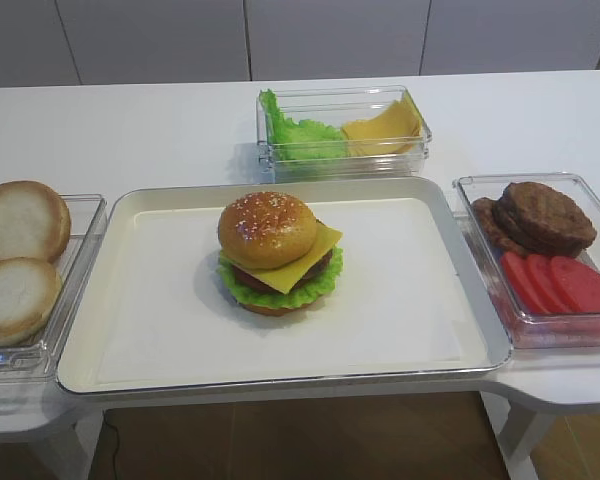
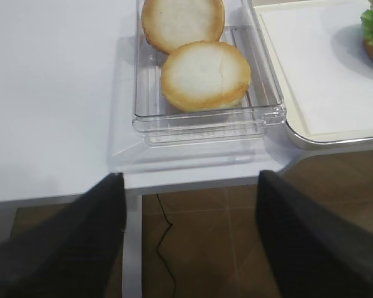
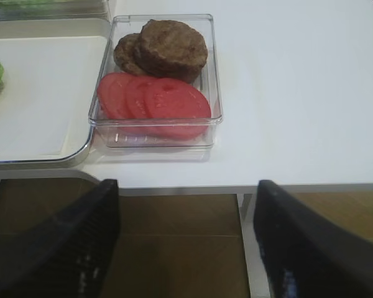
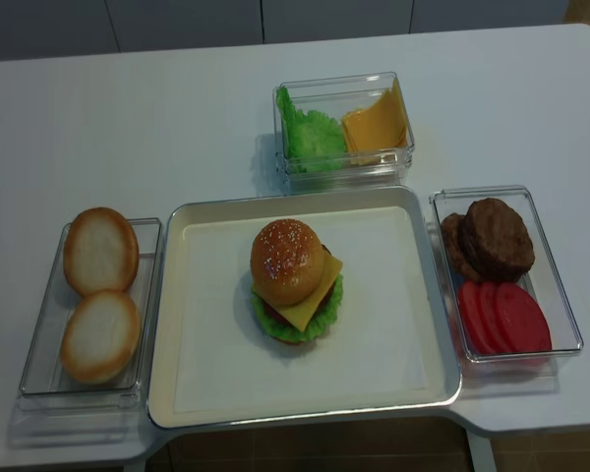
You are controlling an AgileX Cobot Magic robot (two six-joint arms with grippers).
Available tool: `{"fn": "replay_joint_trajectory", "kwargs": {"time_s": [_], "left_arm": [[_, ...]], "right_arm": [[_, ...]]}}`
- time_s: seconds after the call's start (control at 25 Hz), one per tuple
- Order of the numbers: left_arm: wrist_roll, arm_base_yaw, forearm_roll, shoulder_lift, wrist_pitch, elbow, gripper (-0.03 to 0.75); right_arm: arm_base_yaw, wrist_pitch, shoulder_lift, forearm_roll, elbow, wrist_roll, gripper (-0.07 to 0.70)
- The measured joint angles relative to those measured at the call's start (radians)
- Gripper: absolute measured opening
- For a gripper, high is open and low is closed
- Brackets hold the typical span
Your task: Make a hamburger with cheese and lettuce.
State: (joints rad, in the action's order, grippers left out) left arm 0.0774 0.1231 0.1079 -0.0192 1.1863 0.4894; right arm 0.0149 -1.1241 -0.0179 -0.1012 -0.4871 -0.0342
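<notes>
The hamburger (image 1: 275, 252) sits fully stacked in the middle of the tray (image 1: 160, 340) — sesame bun on top, the cheese (image 1: 315, 255) poking out as a yellow corner, the lettuce (image 1: 280, 290) frilling out in a green ring near the bottom. Nothing is touching it. The left gripper (image 2: 189, 242) hangs off the table's front edge, jaws spread wide and empty, just short of the box of plain bun halves (image 2: 205, 74). The right gripper (image 3: 186, 242) does the same — fingers apart, holding nothing, just short of the box of patties (image 3: 171, 49) and tomato slices (image 3: 155, 99).
</notes>
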Motion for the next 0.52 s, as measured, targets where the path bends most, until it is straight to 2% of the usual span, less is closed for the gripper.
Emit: {"fn": "replay_joint_trajectory", "kwargs": {"time_s": [0.52], "left_arm": [[0.004, 0.000, 0.000, 0.000, -0.001, 0.000, 0.486]], "right_arm": [[0.000, 0.000, 0.000, 0.000, 0.000, 0.000, 0.508]]}}
